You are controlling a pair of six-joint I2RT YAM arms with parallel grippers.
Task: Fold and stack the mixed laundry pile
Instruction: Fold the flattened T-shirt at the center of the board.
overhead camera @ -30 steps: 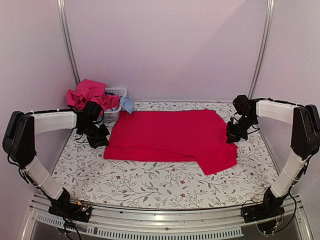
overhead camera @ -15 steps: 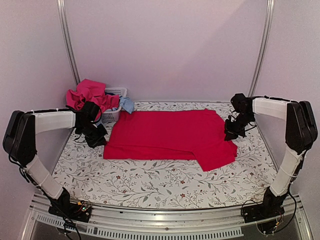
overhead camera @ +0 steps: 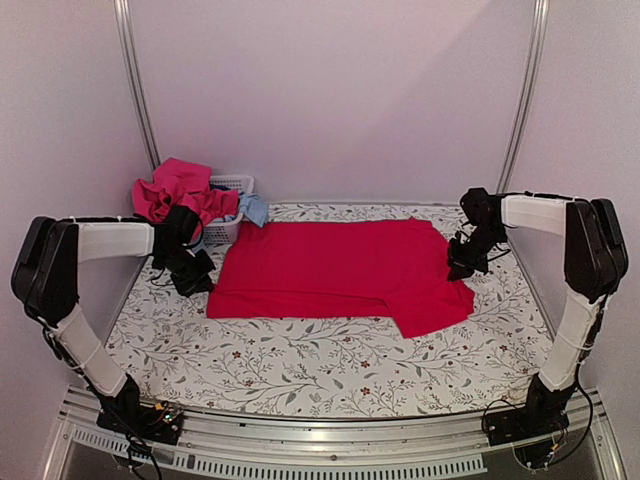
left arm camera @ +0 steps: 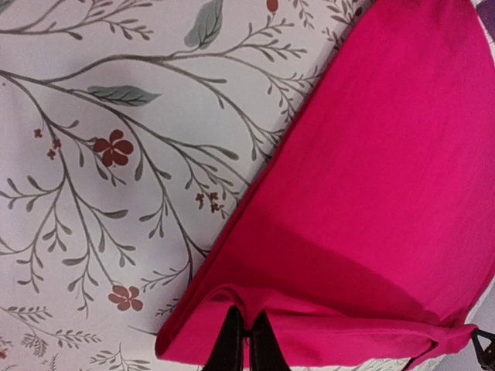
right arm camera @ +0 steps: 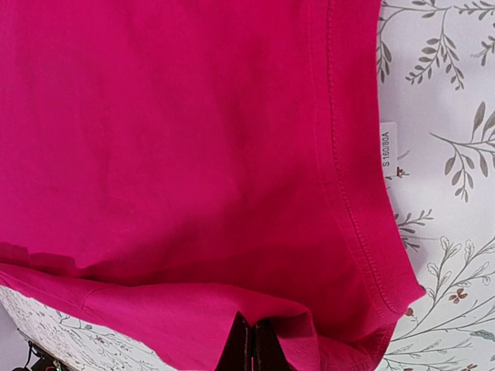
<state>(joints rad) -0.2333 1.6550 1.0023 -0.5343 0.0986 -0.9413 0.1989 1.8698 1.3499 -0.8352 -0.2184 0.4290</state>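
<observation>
A red garment [overhead camera: 340, 275] lies spread flat on the counter [overhead camera: 300, 365]. The left pincer [left arm camera: 247, 344] pinches a fold at its left edge and the right pincer [right arm camera: 251, 344] a fold at its right edge, both pressed tight on cloth. At the far-left corner, pink and light blue laundry [overhead camera: 180, 190] heaps over a white basket [overhead camera: 225, 232].

A white tag [right arm camera: 385, 147] on the red garment [right arm camera: 193, 154] reads "S 160/80A".

Bright, diffuse light with a pinkish cast, soft faint shadows; wrist views close, fairly sharp.
</observation>
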